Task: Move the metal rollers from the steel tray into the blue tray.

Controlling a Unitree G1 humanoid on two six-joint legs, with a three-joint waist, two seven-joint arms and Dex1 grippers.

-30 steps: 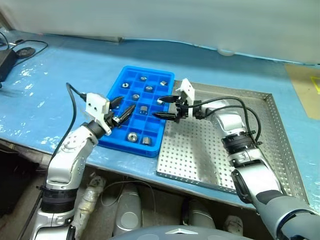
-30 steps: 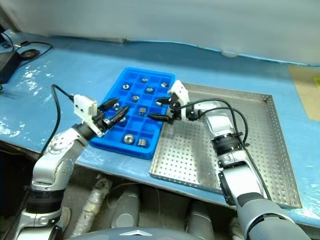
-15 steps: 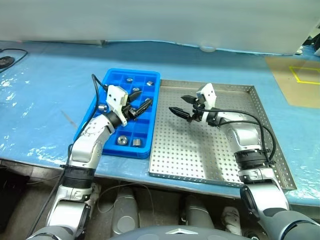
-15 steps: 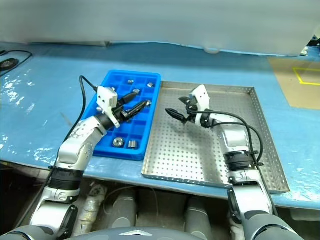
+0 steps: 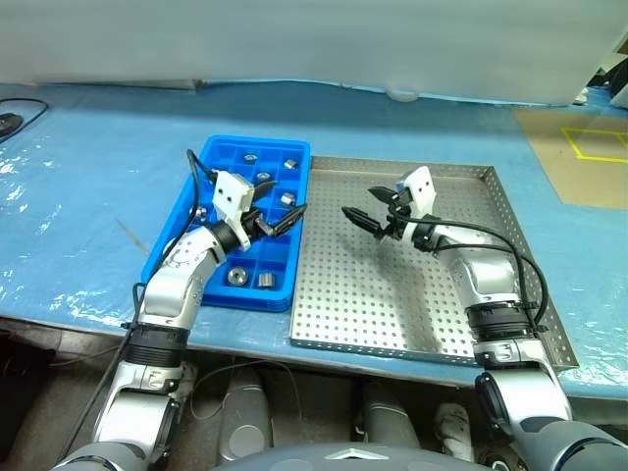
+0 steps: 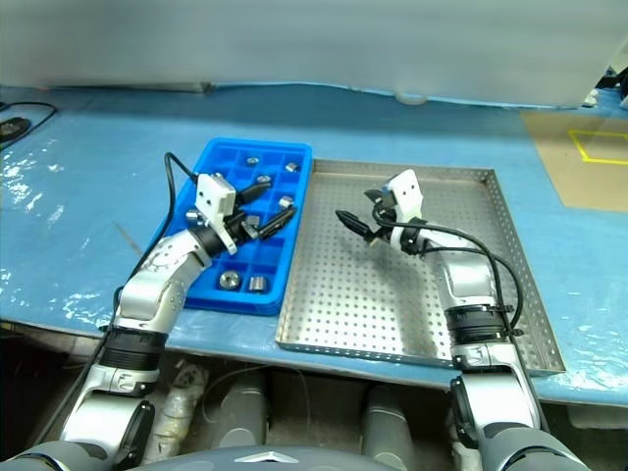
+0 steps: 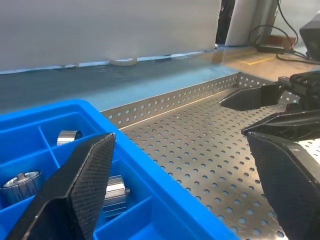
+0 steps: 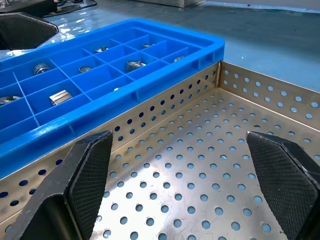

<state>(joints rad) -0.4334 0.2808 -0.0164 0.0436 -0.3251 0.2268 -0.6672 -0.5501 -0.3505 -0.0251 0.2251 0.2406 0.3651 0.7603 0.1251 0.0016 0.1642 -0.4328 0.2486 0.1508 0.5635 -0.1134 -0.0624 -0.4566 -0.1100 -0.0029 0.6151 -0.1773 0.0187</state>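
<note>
The steel tray is dull silver metal, its floor pierced all over with small round holes, faintly reflective under the right gripper. The blue tray just beside it is smooth, glossy moulded plastic. The metal rollers inside it are shiny bare metal. The gripper fingers are matt black with a fine cross-hatched texture. The desk wears a wrinkled, glossy pale blue plastic sheet.

A: What else is around?
B: Wrinkly pale blue plastic table sheet, a tan cardboard-coloured panel with yellow tape lines at far right.
A: And far left?
B: A black cable on the sheet.
</note>
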